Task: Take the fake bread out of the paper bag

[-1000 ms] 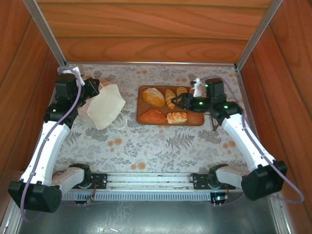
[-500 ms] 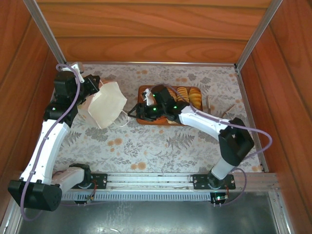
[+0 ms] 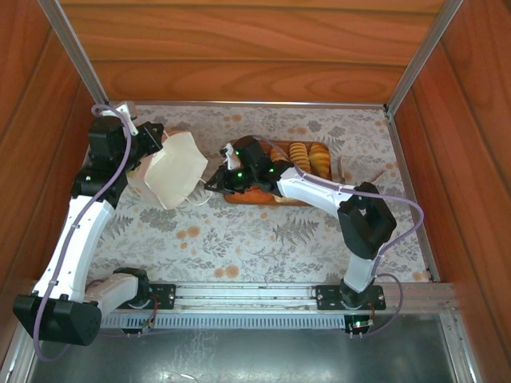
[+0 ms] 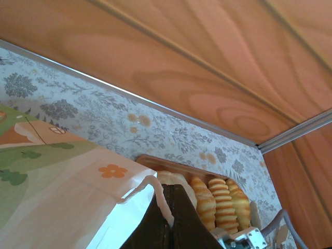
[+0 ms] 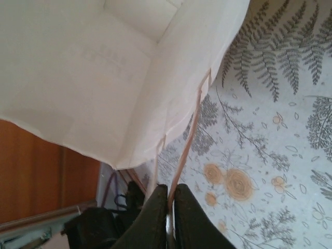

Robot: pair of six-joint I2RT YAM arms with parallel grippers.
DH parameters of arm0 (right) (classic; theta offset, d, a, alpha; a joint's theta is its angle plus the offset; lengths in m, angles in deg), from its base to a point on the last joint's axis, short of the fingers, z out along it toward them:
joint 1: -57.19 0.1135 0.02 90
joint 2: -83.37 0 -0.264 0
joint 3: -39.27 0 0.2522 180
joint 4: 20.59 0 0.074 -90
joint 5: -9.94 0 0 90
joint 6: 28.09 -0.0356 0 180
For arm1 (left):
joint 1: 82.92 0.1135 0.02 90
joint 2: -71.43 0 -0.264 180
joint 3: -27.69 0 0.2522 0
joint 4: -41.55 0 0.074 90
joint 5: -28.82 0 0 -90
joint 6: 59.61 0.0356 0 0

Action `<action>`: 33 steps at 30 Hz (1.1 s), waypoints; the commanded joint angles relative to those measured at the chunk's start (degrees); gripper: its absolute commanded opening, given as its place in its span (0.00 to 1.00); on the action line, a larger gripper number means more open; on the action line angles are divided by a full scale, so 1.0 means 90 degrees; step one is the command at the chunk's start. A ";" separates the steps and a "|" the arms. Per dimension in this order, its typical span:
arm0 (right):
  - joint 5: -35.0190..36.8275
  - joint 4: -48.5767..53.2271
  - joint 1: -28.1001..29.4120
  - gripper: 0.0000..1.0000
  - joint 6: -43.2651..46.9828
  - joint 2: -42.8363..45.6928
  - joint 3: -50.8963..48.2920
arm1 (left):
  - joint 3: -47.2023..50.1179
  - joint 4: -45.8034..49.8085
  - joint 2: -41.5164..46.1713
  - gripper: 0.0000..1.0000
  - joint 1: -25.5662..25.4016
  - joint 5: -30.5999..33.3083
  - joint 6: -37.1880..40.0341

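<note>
The white paper bag (image 3: 177, 169) lies tilted at the back left, its mouth toward the tray. My left gripper (image 3: 158, 147) is shut on its white string handle (image 4: 155, 189) at the bag's rim. My right gripper (image 3: 212, 185) has reached across the tray and is shut on the other string handle (image 5: 188, 148) just outside the mouth. The right wrist view looks into the bag (image 5: 93, 67), whose inner walls are plain white. The fake bread (image 3: 308, 157) lies on the brown tray (image 3: 297, 143), with ridged rolls (image 4: 220, 199) side by side.
The right arm (image 3: 319, 190) stretches over the tray's front half. Wooden walls close in the back and both sides. The floral table cover (image 3: 263, 239) lies bare between the tray and the arm bases.
My right arm swung from the tray's right end leftward across the tray to the bag, and its jaws closed on the string handle. The left arm and bag barely moved.
</note>
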 commanded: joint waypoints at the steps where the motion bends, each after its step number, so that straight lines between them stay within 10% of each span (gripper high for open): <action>1: 0.0300 0.0561 -0.0007 0.08 0.0495 0.0217 0.0611 | -0.0347 -0.0225 -0.0108 0.00 0.0072 -0.0079 0.0045; 33: 0.0988 0.2657 -0.1322 0.11 0.1946 -0.1584 0.4902 | -0.3082 -0.0681 -0.3727 0.00 0.0946 -0.0764 0.0155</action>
